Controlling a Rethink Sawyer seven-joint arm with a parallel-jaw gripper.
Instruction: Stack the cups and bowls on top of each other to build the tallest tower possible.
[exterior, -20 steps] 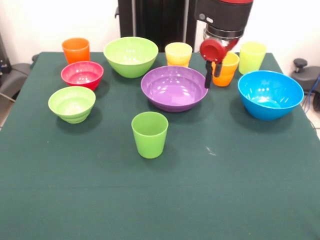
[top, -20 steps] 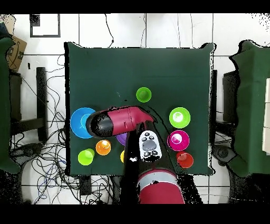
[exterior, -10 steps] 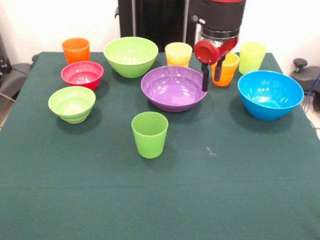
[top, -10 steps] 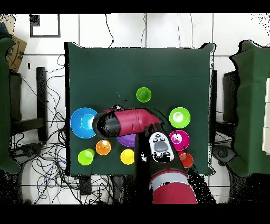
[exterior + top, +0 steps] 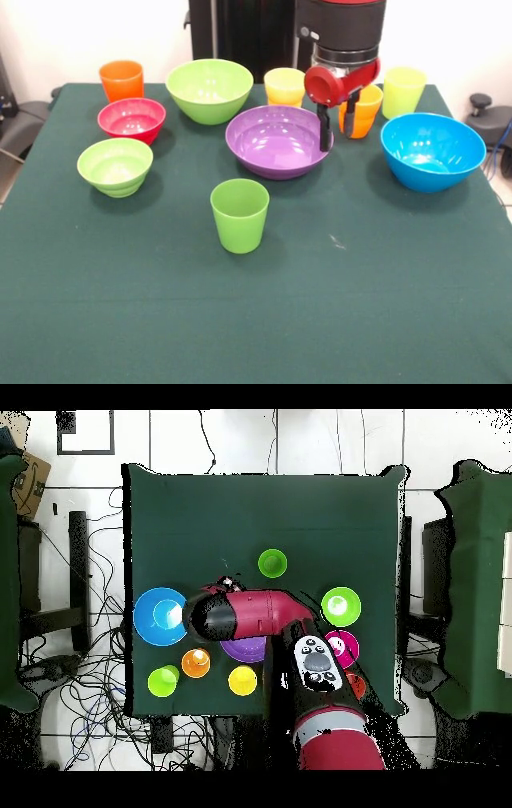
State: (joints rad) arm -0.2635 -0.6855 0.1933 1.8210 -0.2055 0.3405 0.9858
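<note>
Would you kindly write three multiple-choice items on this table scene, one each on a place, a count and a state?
1. Where does the green cup stand?
A. Inside the blue bowl
B. Alone, nearest the camera in the front view
C. On the red bowl

2. How many bowls are on the table?
A. Three
B. Five
C. Seven

3. What state is the tower in?
A. Nothing stacked yet
B. Two bowls nested
C. A cup upturned on a bowl

Answers: 1 B, it stands apart in front of the purple bowl. 2 B: purple, blue bowl, large lime bowl, small lime bowl, red bowl. 3 A, each piece sits separately on the cloth, while the gripper hangs by the purple bowl's rim.
</note>
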